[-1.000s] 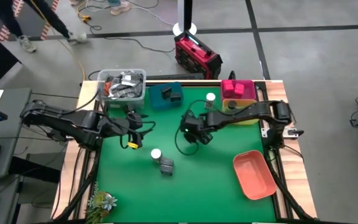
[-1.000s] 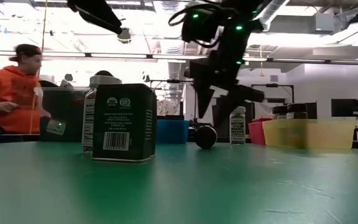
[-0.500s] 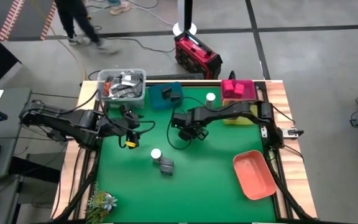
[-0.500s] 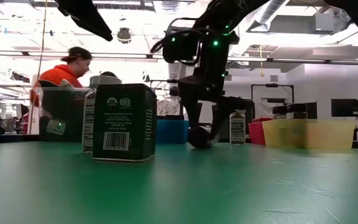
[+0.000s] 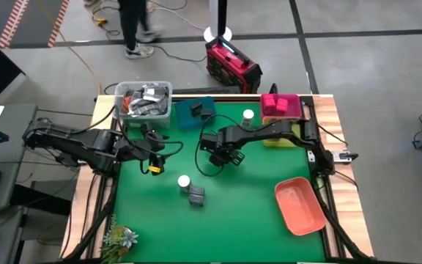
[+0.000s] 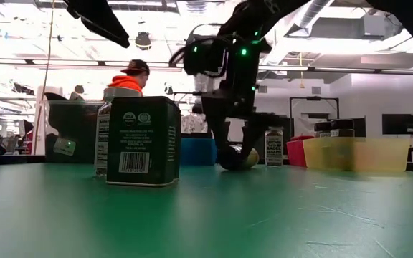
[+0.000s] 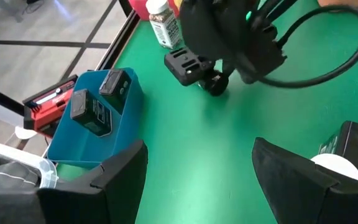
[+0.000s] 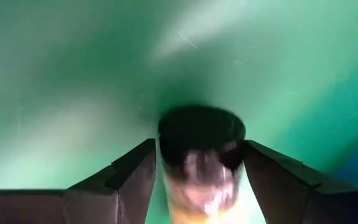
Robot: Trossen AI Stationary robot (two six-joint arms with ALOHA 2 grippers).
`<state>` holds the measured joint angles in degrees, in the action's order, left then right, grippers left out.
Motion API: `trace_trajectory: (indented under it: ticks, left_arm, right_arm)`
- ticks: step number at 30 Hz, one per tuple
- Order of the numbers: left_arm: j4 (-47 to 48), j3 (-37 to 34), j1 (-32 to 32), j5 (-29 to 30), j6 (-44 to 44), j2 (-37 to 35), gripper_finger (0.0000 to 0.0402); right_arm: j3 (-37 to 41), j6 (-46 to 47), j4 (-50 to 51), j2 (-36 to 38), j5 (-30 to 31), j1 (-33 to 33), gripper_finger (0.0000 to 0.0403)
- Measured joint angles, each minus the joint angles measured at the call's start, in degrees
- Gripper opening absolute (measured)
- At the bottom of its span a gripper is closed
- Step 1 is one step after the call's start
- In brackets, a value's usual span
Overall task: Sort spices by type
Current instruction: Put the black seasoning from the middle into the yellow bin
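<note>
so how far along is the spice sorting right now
Partly done. Two dark tins sit in the teal tray, pink boxes in the pink tray. In hand: the right gripper straddles a dark-lidded jar lying on the mat, jaws not visibly closed. Left: a white-capped jar and tin mid-table, another white-capped jar. The left gripper waits open.

A dark-lidded round jar is lying on its side near the mat's centre. At seven o'clock from it, a dark grey tin is standing upright, touching a white-capped jar. Another white-capped jar is standing at one o'clock.
</note>
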<state>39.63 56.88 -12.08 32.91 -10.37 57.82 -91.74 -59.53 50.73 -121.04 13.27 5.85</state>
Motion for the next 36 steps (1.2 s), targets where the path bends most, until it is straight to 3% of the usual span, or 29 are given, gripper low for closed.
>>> trace_trajectory:
  ticks: [7,14,18,27,30,36]
  left_arm:
    - [0.0,0.0,0.0,0.0,0.0,0.0,0.0276]
    - [0.0,0.0,0.0,0.0,0.2,0.0,0.0276]
    - [0.0,0.0,0.0,0.0,1.0,0.0,0.0276]
    - [-0.7,0.0,0.0,0.2,3.3,0.0,0.0276]
    - [-1.0,0.0,0.0,0.4,3.9,0.0,0.0276]
    - [-1.0,0.0,0.0,0.5,4.9,0.0,0.0276]
  right_arm:
    - [0.7,1.6,-2.2,-0.2,-2.3,1.1,0.0263]
    - [0.7,2.5,-2.2,-0.2,-2.6,2.4,0.0222]
    - [0.5,5.0,-2.0,0.0,-2.6,2.5,0.0221]
    - [-7.8,13.4,6.3,0.0,-3.3,1.0,0.0227]
    - [-11.6,17.4,9.9,0.1,-8.2,1.3,0.0222]
    - [-13.0,25.2,9.9,3.9,-24.5,3.6,0.0225]
